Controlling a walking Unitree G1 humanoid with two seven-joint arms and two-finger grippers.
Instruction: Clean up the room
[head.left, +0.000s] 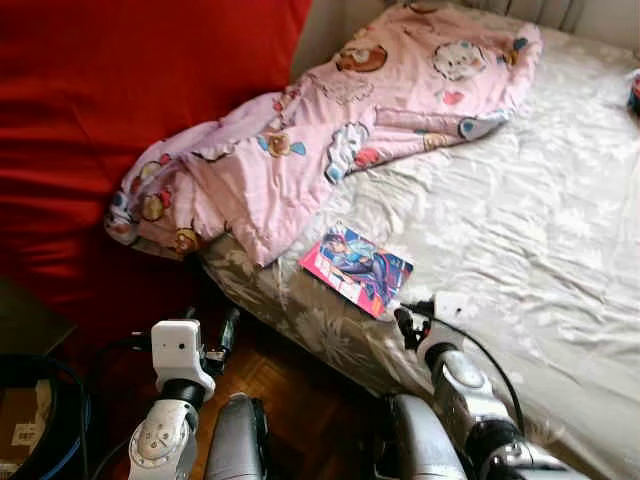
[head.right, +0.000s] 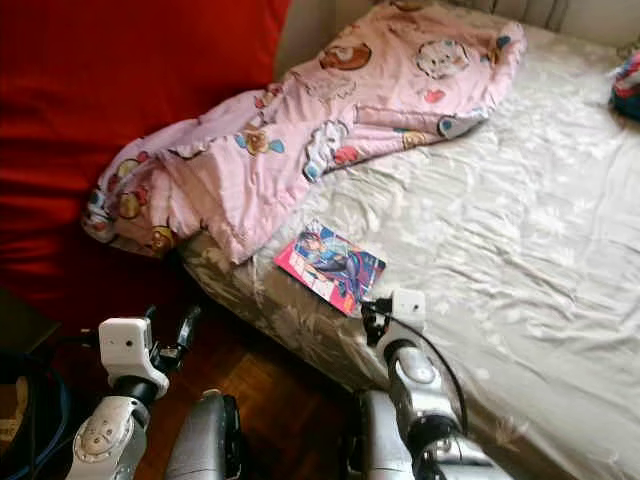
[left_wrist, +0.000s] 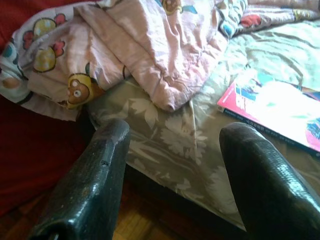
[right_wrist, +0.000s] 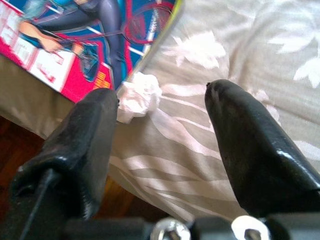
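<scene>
Bed (head.left: 560, 230) w/ pale floral sheet takes most of the scene, ahead of both grippers & stretching off to the right. Red cover (head.left: 120, 110) fills the area ahead-left of the left gripper, dropping to the floor. Pink cartoon-print blanket (head.left: 330, 120) lies crumpled across the bed's far-left part, one end hanging over the bed edge, ahead of the left gripper & well beyond the right one.

Right arm reaches fwd & low over the bed's near edge; right gripper (right_wrist: 162, 125) has fingers spread apart, nothing between them but sheet & a white paper wad. Magazine (head.left: 357, 268), bright pink/blue cover w/ a drawn figure, lies flat on the sheet just ahead-left of the right gripper's tips. Small crumpled white paper wad (right_wrist: 139, 97) sits on the sheet touching the magazine's near corner, just beside the tip of one right finger (right_wrist: 87, 135).

Left arm is bent, wrist raised over wood floor (head.left: 300, 385) beside the bed; left gripper (left_wrist: 175, 145) also spread, holding nothing, pointed at the bed's side edge below the blanket's hanging corner. Magazine is off to its right, apart.

Dark bin w/ blue cable (head.left: 40, 420) sits low at left of the left arm. Small coloured item (head.left: 634, 92) at the bed's far-right edge, too cut off to ID.
</scene>
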